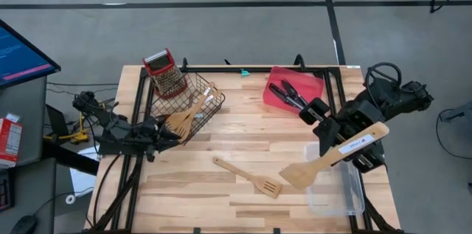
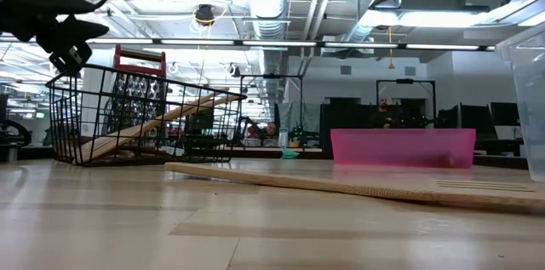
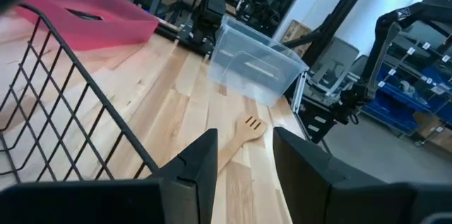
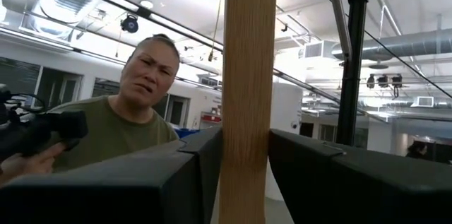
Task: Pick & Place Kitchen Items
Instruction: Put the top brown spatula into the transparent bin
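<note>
Placing seems to be the step in hand: the right gripper, at about four o'clock on the table, pinches the handle of a wooden spatula between its fingers. The blade of this spatula points toward the table's centre and hangs beside the clear bin, which stands at five o'clock. I judge that the next move calls for carrying the spatula over a container, perhaps this bin, and then spreading the fingers to let it drop; which container is meant I cannot tell. A second spatula, slotted, lies flat near the centre of the table, well apart from both grippers. The left gripper waits at nine o'clock, just beside the wire basket, its fingers mostly closed and holding nothing. Two more wooden utensils lean inside the basket, and dark-handled tools rest in the red tray at one o'clock.
</note>
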